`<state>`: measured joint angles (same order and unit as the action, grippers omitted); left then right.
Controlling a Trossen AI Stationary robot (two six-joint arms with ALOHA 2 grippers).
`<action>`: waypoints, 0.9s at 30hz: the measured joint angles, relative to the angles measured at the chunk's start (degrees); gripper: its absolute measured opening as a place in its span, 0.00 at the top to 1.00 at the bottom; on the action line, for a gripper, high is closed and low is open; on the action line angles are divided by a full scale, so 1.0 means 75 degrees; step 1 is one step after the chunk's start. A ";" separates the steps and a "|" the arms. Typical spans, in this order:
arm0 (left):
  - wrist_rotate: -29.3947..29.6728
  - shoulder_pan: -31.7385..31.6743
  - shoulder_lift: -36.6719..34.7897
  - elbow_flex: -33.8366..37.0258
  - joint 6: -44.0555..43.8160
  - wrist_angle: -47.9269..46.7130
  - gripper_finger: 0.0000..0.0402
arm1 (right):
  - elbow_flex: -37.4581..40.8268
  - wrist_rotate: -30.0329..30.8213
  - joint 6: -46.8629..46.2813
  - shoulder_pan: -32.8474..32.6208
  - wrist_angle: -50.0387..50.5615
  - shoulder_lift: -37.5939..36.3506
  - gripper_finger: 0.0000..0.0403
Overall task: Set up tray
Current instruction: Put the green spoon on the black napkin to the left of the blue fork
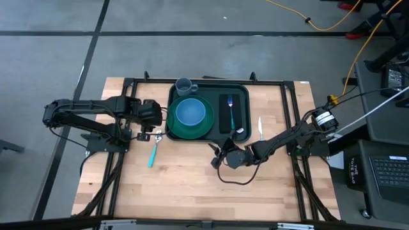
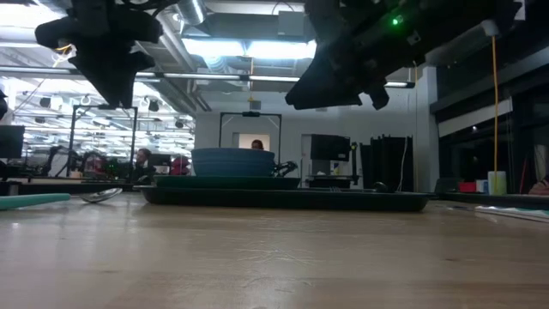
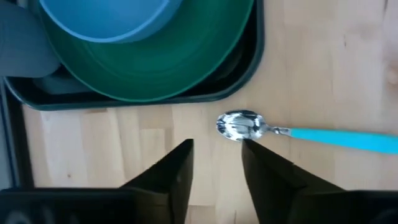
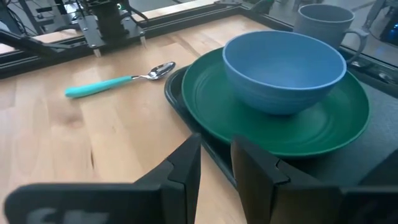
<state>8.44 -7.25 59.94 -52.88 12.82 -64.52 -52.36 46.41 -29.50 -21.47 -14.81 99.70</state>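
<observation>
The dark green tray [image 1: 217, 92] lies at the far middle of the table. On it sit a round green plate [image 1: 199, 126] with a blue bowl [image 1: 190, 112], a grey-blue mug [image 1: 185, 85] and a black rectangle [image 1: 238, 115] with a blue fork [image 1: 230, 108]. A teal-handled spoon [image 1: 153, 150] lies flat on the table left of the tray. My left gripper [image 1: 156, 124] hovers open just short of the spoon's bowl [image 3: 239, 126]. My right gripper [image 1: 218, 154] hovers mostly shut near the tray's near edge, facing the plate [image 4: 280, 124]. Both grippers [image 2: 111, 81] [image 2: 334, 86] hang clear of the tabletop.
A pale knife-like utensil [image 1: 260, 128] lies on the table right of the tray. A black metal frame [image 1: 291, 96] runs round the table's far part and sides. Bare wood [image 1: 192, 191] stretches across the near half. Cables [image 1: 233, 179] trail from the right arm.
</observation>
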 joint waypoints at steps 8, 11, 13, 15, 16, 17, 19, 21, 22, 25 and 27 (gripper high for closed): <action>-0.0090 0.0000 0.0016 0.0003 -0.0047 -0.0006 0.60 | -0.0003 -0.0006 0.0003 -0.0009 0.0006 0.0000 0.77; -0.0259 -0.0023 0.0264 0.0003 -0.0122 0.0037 0.60 | -0.0003 -0.0006 0.0003 -0.0006 0.0009 0.0000 0.77; -0.0622 -0.0094 0.0530 0.0003 -0.0010 0.0022 0.61 | -0.0003 -0.0006 0.0003 -0.0006 0.0009 0.0000 0.77; -0.0896 -0.0178 0.0842 0.0003 0.0349 0.0022 0.61 | -0.0003 -0.0006 0.0003 -0.0006 0.0009 0.0000 0.77; -0.0904 -0.0228 0.0999 0.0003 0.0533 0.0025 0.61 | -0.0003 -0.0009 0.0000 -0.0006 0.0011 0.0000 0.77; -0.0866 -0.0290 0.1145 0.0003 0.0692 0.0024 0.61 | -0.0003 -0.0009 0.0002 -0.0006 0.0012 0.0000 0.77; -0.0751 -0.0450 0.1394 0.0004 0.0963 0.0044 0.61 | -0.0003 -0.0012 0.0000 -0.0006 0.0015 0.0000 0.77; -0.0773 -0.0621 0.1609 0.0006 0.1181 0.0160 0.61 | -0.0003 -0.0014 0.0003 -0.0006 0.0015 0.0000 0.77; -0.0891 -0.0703 0.1702 0.0006 0.1277 0.0280 0.61 | -0.0003 -0.0015 0.0003 -0.0006 0.0019 0.0000 0.77; -0.1353 -0.0934 0.1965 0.0006 0.1584 0.0516 0.61 | -0.0006 -0.0017 0.0004 -0.0007 0.0136 0.0000 0.77; -0.1431 -0.1062 0.2137 0.0006 0.1730 0.0572 0.61 | -0.0006 -0.0017 0.0001 -0.0008 0.0237 0.0000 0.77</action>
<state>-2.29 -15.21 75.97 -52.84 25.79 -60.23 -52.40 46.28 -29.49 -21.53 -13.03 99.70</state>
